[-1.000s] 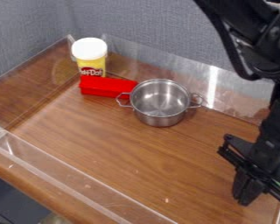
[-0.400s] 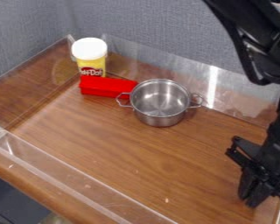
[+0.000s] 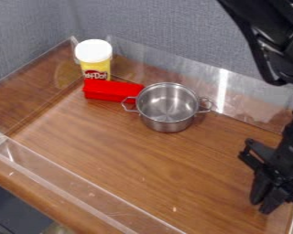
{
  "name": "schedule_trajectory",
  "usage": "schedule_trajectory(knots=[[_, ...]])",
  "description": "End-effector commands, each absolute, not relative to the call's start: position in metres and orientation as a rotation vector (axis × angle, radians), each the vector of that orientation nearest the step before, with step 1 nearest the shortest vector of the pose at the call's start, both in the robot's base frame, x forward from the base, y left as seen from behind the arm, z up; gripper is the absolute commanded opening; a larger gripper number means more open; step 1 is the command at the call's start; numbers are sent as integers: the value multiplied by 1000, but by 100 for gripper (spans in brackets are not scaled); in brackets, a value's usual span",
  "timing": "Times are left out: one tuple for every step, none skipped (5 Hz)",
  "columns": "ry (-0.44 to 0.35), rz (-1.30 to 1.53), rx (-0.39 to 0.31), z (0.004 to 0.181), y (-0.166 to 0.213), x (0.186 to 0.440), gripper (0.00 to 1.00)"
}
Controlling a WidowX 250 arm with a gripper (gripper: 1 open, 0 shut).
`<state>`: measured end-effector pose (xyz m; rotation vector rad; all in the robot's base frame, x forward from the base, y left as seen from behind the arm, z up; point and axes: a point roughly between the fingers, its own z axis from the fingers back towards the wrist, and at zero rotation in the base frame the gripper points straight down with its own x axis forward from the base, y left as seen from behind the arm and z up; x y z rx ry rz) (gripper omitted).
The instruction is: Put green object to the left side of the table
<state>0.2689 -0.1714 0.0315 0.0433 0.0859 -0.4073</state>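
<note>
One black gripper [image 3: 270,190] is lowered at the front right corner of the table [image 3: 100,146]; its jaw state cannot be told, and the green object cannot be seen. A steel pot [image 3: 168,106] sits mid-table, with a red block [image 3: 111,90] and yellow canister [image 3: 94,60] behind.

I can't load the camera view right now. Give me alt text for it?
The black gripper points down at the table's front right corner; the green object cannot be seen, and whether the jaws hold anything is unclear. A steel pot sits mid-table, with a red block and a yellow white-lidded container at the back left.
</note>
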Motion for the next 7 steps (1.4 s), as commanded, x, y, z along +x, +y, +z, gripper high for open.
schedule_trajectory(knots=[[2,-419,14,58,-179,282,100],[9,-422,15,53,-179,285,0],[13,-426,17,49,-179,287,0],[7,-415,23,55,-173,288,0],[3,-405,29,61,-168,288,0],[-8,-391,38,72,-162,288,0],[-43,-346,60,100,-146,290,0]])
